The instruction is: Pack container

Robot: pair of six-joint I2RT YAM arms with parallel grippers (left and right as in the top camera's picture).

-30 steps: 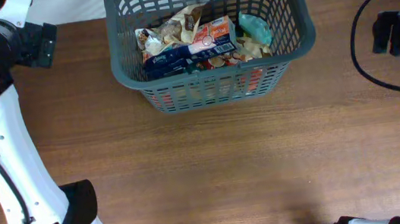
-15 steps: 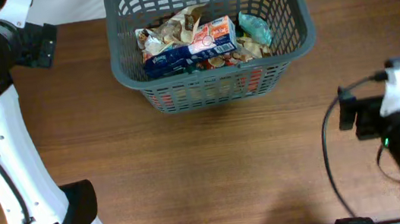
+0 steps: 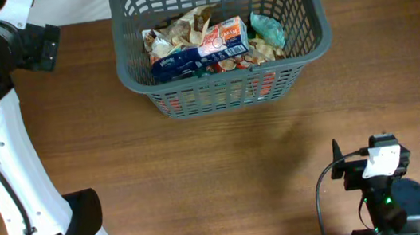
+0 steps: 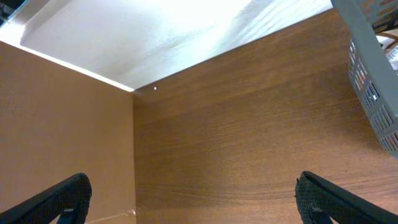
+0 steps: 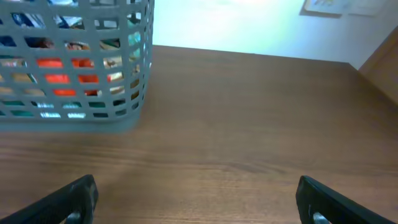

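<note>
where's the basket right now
In the overhead view the basket sits at the far middle of the table, holding packets; the right wrist view shows it upper left.

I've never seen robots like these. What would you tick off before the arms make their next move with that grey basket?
1. Basket upright on the table: ok.
2. Packets lying inside the basket, none hanging over its rim: ok.
3. Left jaws open with nothing between them: ok.
4. Right jaws open with nothing between them: ok.
5. Right arm well apart from the basket, by the table's near edge: ok.
6. Anything left to pack: cannot tell; no loose packet shows on the table in these views.
</note>
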